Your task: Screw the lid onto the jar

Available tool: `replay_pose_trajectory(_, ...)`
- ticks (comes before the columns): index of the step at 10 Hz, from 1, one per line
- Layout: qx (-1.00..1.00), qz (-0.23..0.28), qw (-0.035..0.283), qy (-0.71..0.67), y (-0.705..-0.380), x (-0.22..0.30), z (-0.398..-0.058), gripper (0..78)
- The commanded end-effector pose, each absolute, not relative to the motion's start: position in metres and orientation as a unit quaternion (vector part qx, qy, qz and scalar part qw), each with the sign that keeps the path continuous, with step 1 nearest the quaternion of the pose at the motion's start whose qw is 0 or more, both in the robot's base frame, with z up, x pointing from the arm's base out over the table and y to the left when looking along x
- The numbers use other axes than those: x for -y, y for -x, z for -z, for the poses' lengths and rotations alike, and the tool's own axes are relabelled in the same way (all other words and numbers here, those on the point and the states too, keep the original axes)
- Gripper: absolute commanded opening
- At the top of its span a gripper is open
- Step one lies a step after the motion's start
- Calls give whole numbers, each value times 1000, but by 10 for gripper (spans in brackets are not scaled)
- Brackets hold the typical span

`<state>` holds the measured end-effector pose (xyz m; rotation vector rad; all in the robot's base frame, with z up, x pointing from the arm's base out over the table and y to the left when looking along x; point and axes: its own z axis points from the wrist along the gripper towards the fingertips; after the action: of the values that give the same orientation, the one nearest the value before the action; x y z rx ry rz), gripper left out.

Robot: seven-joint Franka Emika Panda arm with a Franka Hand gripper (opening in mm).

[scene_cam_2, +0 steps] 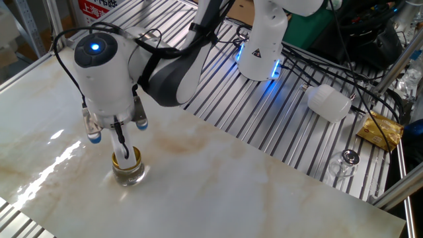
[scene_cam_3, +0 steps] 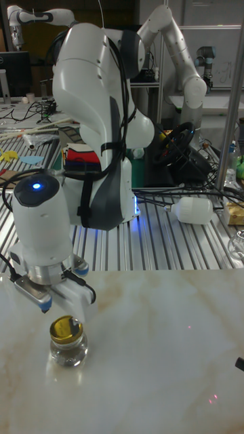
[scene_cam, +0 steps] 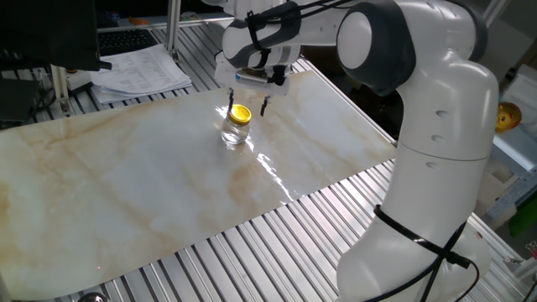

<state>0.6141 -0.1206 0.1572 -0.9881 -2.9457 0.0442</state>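
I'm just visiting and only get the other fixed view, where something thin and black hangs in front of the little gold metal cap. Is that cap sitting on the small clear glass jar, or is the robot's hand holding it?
Observer: The tall fixed view shows the gold metal cap resting on the mouth of the clear glass jar. The gripper is open just above it, a finger to each side, with a visible gap.
Visitor: What lies past the table edge that my picture cuts off?
Observer: In one fixed view, a stack of printed papers lies on the slatted metal bench beyond the marble tabletop.
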Motion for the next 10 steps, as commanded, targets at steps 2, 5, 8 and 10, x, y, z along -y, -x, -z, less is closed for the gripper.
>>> replay_pose_trajectory(2,948,-14,14,318,-617,119,-153,774)
replay_pose_trajectory(5,948,-13,13,317,-617,117,-154,774)
replay_pose_trajectory(8,961,-30,10,276,-618,96,-160,774)
replay_pose_trajectory(10,964,-39,8,263,-620,93,-155,774)
